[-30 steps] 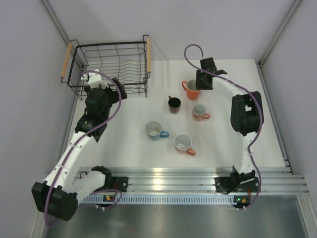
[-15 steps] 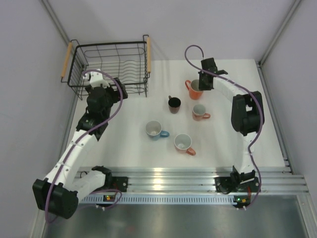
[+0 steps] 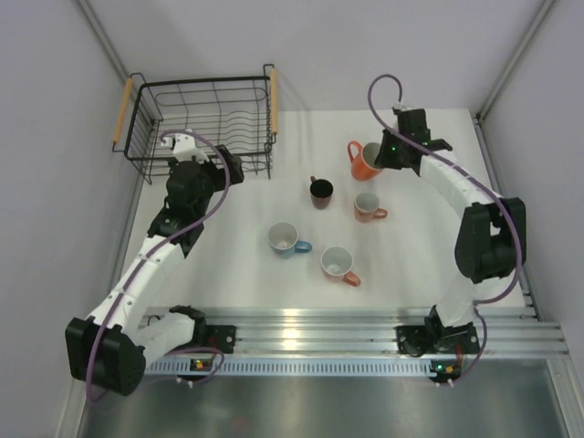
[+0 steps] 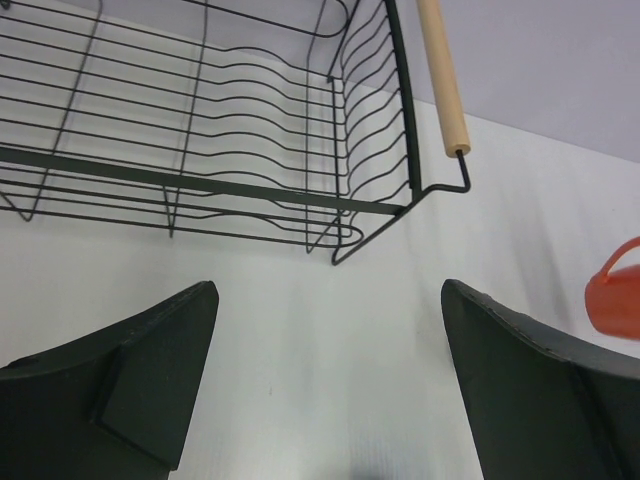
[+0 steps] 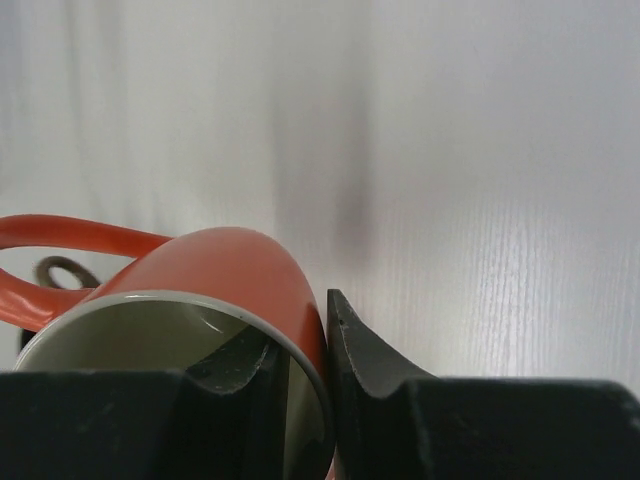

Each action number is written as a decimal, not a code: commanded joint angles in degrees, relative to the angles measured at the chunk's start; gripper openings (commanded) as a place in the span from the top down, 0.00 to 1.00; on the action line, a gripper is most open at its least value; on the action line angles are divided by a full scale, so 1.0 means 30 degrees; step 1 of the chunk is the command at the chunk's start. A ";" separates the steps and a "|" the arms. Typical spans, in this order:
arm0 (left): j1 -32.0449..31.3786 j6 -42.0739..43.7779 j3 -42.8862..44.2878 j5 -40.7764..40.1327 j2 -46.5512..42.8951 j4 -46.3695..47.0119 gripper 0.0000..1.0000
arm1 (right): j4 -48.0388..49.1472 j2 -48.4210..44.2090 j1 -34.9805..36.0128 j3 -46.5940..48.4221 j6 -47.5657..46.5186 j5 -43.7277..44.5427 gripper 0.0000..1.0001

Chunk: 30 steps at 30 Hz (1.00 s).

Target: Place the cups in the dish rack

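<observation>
Far right of the rack [image 3: 272, 99], right gripper [image 5: 298, 352] pinches the orange mug [image 5: 235, 265] by its rim; left gripper [image 4: 330, 370], beside rack, gapes empty.

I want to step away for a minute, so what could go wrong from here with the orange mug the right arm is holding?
1. The right gripper pinches the orange mug by its rim wall alone, one finger inside, one outside, so it may swivel or slip.
2. The open left gripper sits just before the dish rack, so the arms could collide there.
3. The mug's handle could snag the rack's wires.
</observation>
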 commanded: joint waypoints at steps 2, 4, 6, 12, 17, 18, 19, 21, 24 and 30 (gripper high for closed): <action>0.0005 -0.0774 -0.1029 0.2898 -0.0410 0.3610 0.01 | 0.4406 -0.4068 -0.0639 -0.0923 0.1921 -0.3479 1.00; 0.0034 -0.0978 -0.1351 0.4357 -0.0586 0.4720 0.01 | 0.5257 -0.5240 -0.0843 -0.1482 0.2796 -0.4821 1.00; 0.0034 -0.1968 -0.2400 0.6782 -0.0877 0.7198 0.01 | 0.9159 -0.6644 -0.1048 -0.3755 0.4923 -0.7185 1.00; 0.0005 -0.7122 -0.3956 1.0159 -0.0647 1.3321 0.01 | 1.9160 -0.8031 -0.0933 -0.9087 1.1171 -1.0950 1.00; -0.0025 -1.3066 -0.5628 1.1660 0.0991 2.0711 0.01 | 3.1623 -0.6574 0.0323 -1.2175 1.7411 -1.0983 1.00; 0.0004 -1.3630 -0.5775 1.1749 0.1720 2.1796 0.01 | 3.3166 -0.6073 0.0589 -1.2526 1.8407 -1.0925 1.00; -0.0024 -1.4622 -0.6009 1.1953 0.2192 2.3896 0.01 | 3.4603 -0.4908 0.1172 -1.2617 2.0476 -1.0518 1.00; -0.0025 -1.5187 -0.5924 1.2334 0.3215 2.5171 0.01 | 3.9116 -0.3614 0.1790 -1.2560 2.2421 -0.9989 1.00; -0.0141 -1.4810 -0.5747 1.2396 0.3515 2.5294 0.01 | 4.1033 -0.1794 0.3078 -1.1829 2.4627 -0.8991 1.00; -0.0492 -1.2760 -0.6039 1.1722 0.2872 2.5352 0.01 | 4.1063 -0.0678 0.5014 -1.0890 2.4598 -0.7937 1.00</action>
